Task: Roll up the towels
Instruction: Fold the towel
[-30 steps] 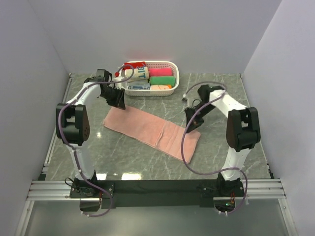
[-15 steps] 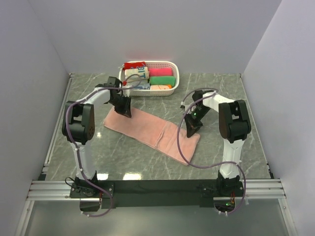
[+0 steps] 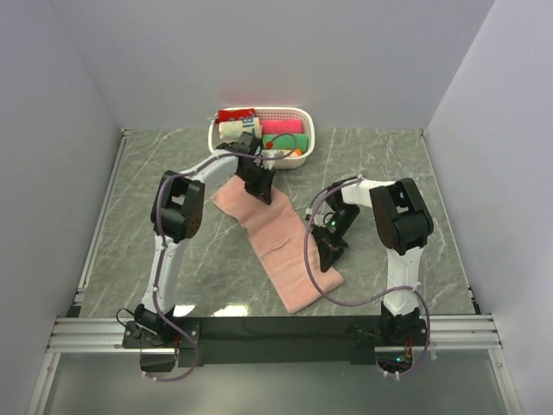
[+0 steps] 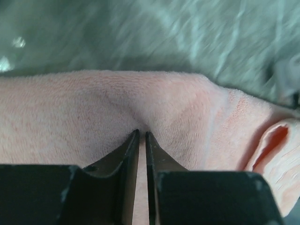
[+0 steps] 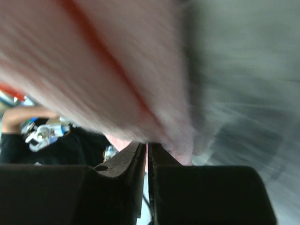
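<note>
So your towel (image 3: 275,244) has swung round since a second ago. It used to lie mostly crosswise on the table (image 3: 138,225); now it runs steeply from just in front of the basket (image 3: 307,130) down toward the near edge, a long salmon-pink strip a bit right of the middle. Both your arms came along with it: the left gripper (image 3: 262,192) has slid right and now sits at the far end of the strip, close to the basket's front wall, and the right gripper (image 3: 328,251) has pulled in toward the near side, on the strip's right edge, partway down.

From your left wrist cam, the fingers are down to a thin slit, with the terry cloth puckered right at the tips, so that's a pinch on the fabric. The right wrist cam is badly blurred, but those fingers are just as narrow, with pink cloth lifted up off their tips. The basket holds rolled cloths in red, green and magenta.
</note>
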Controlling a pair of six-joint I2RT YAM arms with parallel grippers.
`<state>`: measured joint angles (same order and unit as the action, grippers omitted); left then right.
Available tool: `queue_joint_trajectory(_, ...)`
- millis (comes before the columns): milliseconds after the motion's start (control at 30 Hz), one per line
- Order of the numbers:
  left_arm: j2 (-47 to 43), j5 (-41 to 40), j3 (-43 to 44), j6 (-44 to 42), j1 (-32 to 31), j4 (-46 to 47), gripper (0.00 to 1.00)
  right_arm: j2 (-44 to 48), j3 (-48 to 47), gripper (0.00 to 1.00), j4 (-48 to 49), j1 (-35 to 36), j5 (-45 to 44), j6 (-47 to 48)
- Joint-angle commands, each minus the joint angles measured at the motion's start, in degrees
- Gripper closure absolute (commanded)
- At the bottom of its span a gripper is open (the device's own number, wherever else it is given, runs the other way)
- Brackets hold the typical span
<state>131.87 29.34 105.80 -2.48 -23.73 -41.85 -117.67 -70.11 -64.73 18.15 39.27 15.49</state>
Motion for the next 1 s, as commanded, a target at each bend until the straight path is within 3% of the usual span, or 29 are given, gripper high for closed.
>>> queue_joint_trajectory(0, 3.4, 4.6, 6.5, -1.9, -1.8, -1.2, 0.83, 3.9, 1.1, 0.87, -0.6, 1.7, 4.4, -0.8)
queue_joint_trajectory(200, 1.8, 7.2, 10.0, -5.1, -1.8, -1.8, 0.78, 4.7, -0.4, 0.86, -2.0, 1.6, 7.3, -1.2)
queue_joint_trajectory(433, -13.1, -0.2, -4.9, -2.9, -0.7, 4.3, 0.73, 7.4, -7.1, 0.85, 1.4, -4.3, 5.0, -4.6)
queue_joint_trajectory(533, -12.8, -2.8, -5.8, -1.4, 0.4, 6.2, 0.72, 6.3, -7.7, 0.84, 5.3, -4.0, 3.5, -7.3)
queue_joint_trajectory(800, -8.5, 0.2, -3.3, 4.2, 4.7, 4.8, 0.73, 2.4, -1.0, 0.87, 10.1, -0.1, 3.6, -9.7)
queue_joint_trajectory(967, -8.5, 1.0, -5.8, 3.9, 4.8, 6.2, 0.73, 1.3, 5.1, 0.85, 10.2, 4.1, 9.5, -9.9)
